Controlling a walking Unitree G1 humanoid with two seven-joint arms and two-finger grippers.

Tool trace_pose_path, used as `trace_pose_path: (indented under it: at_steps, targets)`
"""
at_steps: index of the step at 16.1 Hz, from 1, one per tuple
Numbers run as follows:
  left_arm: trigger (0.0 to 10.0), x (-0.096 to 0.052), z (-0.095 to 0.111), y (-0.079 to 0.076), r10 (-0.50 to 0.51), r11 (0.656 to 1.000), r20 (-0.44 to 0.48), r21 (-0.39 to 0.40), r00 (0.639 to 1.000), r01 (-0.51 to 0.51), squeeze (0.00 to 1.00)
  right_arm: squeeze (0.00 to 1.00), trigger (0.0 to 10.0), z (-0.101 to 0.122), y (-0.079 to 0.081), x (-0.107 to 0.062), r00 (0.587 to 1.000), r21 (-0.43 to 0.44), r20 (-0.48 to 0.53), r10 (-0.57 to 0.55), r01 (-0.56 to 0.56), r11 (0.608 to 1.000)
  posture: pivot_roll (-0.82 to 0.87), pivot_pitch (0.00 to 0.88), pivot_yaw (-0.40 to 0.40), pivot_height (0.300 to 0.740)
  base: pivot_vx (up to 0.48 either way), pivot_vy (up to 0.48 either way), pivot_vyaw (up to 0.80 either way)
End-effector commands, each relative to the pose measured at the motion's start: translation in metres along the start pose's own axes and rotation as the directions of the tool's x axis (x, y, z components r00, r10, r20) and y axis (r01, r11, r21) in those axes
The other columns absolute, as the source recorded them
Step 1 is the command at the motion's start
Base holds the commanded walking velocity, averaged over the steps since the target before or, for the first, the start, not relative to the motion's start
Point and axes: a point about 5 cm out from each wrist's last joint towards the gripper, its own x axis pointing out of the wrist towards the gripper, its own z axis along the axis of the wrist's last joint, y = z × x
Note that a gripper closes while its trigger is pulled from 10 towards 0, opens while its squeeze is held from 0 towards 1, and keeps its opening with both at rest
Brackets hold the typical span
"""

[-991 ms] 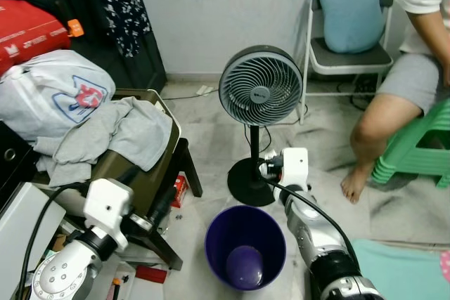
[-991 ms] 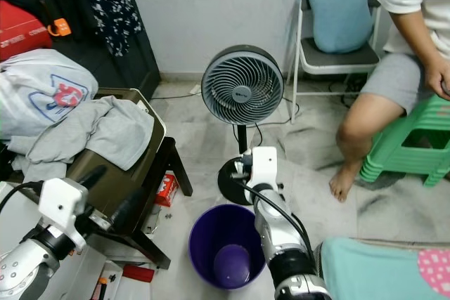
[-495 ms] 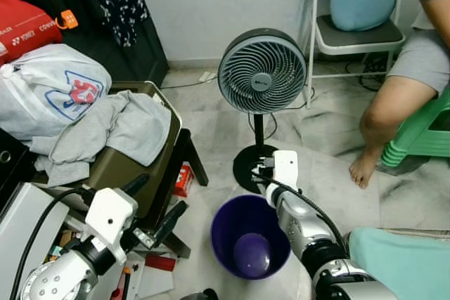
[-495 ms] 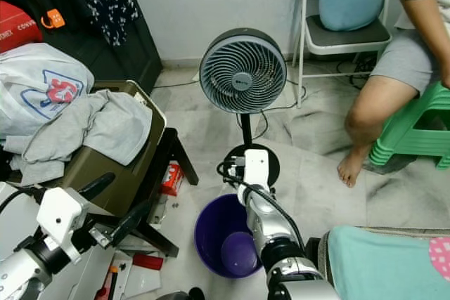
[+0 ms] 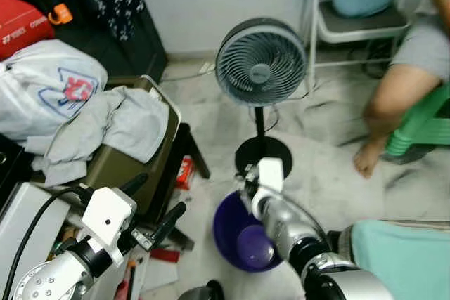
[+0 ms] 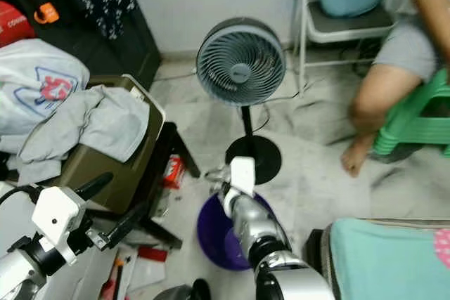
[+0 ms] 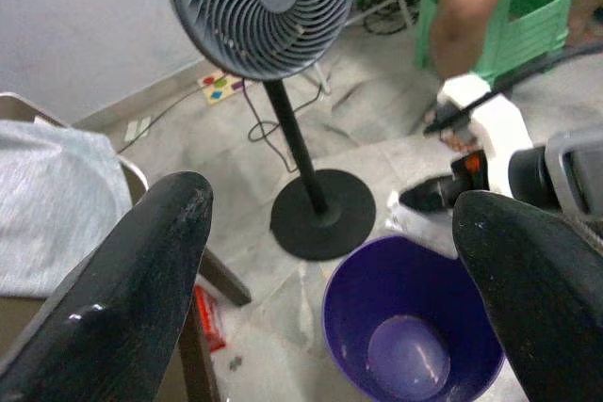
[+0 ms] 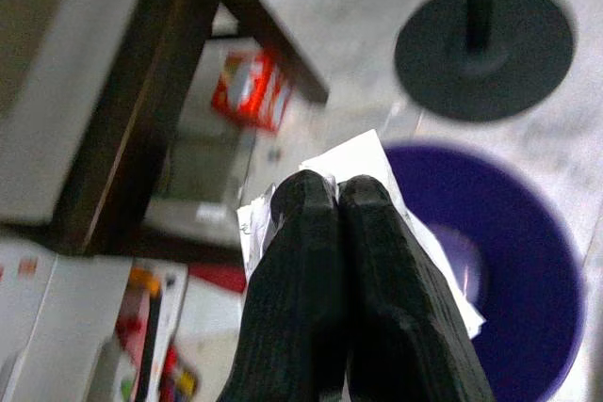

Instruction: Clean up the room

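A purple bin [image 5: 226, 227] stands on the marble floor in front of me, and only its bare bottom can be made out inside. My right gripper [image 8: 336, 185] is shut on a crumpled white paper [image 8: 350, 153] and hovers over the bin's rim on the side nearest the dark stool. The left wrist view shows the same paper [image 7: 411, 220] hanging at the bin's [image 7: 415, 338] far edge. My left gripper [image 5: 151, 201] is open and holds nothing, low at the left beside the stool leg.
A grey pedestal fan [image 5: 260, 61] stands just behind the bin. A dark stool [image 5: 179, 152] at the left carries grey clothes [image 5: 119, 121] and a white bag [image 5: 49, 89]. A red packet [image 5: 184, 171] and papers lie under it. A seated person's leg [image 5: 394, 96], green stools [image 5: 422, 131].
The camera has tilted and drifted. My right gripper has swung from the fan's base leftward to the bin's rim, still holding the paper. The left gripper has stayed open.
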Motion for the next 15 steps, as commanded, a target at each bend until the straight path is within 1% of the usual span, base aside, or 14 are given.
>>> trace_pose_path:
  at_steps: [1, 3, 4, 6, 8, 10, 11, 13, 14, 15]
  targets:
    - [10.0, -0.004, -0.002, 0.003, 0.016, 1.0, -0.028, 0.0, 0.999, -0.016, 0.0, 0.0, 10.0, -0.001, 0.005, 0.0, 1.0, 0.003, -0.007, 0.007, -0.007, 1.0, 0.12, 0.209, 0.201, 0.74, 0.0, 0.0, 0.0]
    - [10.0, -0.002, -0.006, 0.008, 0.065, 0.998, -0.027, -0.025, 0.997, -0.066, 0.0, 0.0, 10.0, 0.006, 0.006, 0.001, 0.999, -0.019, 0.027, 0.017, -0.016, 1.0, 0.1, 0.199, 0.191, 0.74, 0.0, 0.0, 0.0]
    - [10.0, 0.002, -0.007, 0.008, 0.076, 0.996, -0.021, -0.036, 0.997, -0.076, 0.0, 0.0, 10.0, 0.008, 0.005, 0.001, 0.999, -0.039, 0.032, 0.017, -0.016, 0.999, 0.08, 0.194, 0.181, 0.74, 0.0, 0.0, 0.0]
    - [10.0, 0.006, -0.005, 0.003, 0.043, 0.998, -0.011, -0.047, 0.999, -0.043, 0.0, 0.0, 10.0, -0.001, -0.002, 0.0, 1.0, -0.061, -0.011, -0.017, 0.017, 0.998, 0.09, 0.196, 0.18, 0.74, 0.0, 0.0, 0.0]
    - [10.0, 0.006, -0.005, 0.0, 0.024, 0.998, -0.018, -0.05, 1.0, -0.025, 0.0, 0.0, 10.0, -0.006, -0.007, -0.001, 0.999, -0.064, -0.028, -0.037, 0.036, 0.997, 0.09, 0.201, 0.185, 0.74, 0.0, 0.0, 0.0]
    - [10.0, 0.004, -0.004, 0.0, 0.019, 0.998, -0.02, -0.052, 1.0, -0.02, 0.0, 0.0, 10.0, -0.007, -0.009, -0.001, 0.998, -0.048, -0.027, -0.049, 0.048, 0.998, 0.09, 0.209, 0.196, 0.74, 0.0, 0.0, 0.0]
    - [10.0, 0.006, -0.003, 0.0, 0.013, 0.999, -0.017, -0.052, 1.0, -0.014, 0.0, 0.11, 10.0, -0.005, -0.009, 0.0, 0.998, -0.045, -0.021, -0.055, 0.054, 0.998, 0.09, 0.208, 0.201, 0.74, 0.0, 0.0, 0.0]
    - [10.0, 0.007, -0.002, 0.0, 0.011, 0.999, -0.015, -0.052, 1.0, -0.012, 0.0, 0.11, 10.0, -0.004, -0.008, 0.0, 0.998, -0.043, -0.019, -0.056, 0.055, 0.998, 0.1, 0.206, 0.203, 0.74, 0.0, 0.0, 0.0]
    - [10.0, 0.008, -0.001, 0.001, 0.012, 0.999, -0.012, -0.052, 1.0, -0.013, 0.0, 0.09, 10.0, -0.004, -0.01, 0.0, 0.997, -0.046, -0.019, -0.069, 0.068, 0.997, 0.1, 0.207, 0.207, 0.74, 0.0, 0.0, 0.0]
    - [10.0, 0.008, -0.001, 0.001, 0.012, 0.999, -0.012, -0.051, 1.0, -0.013, 0.0, 0.02, 10.0, -0.005, -0.011, -0.001, 0.997, -0.054, -0.019, -0.078, 0.077, 0.996, 0.1, 0.207, 0.207, 0.74, 0.0, 0.0, 0.0]
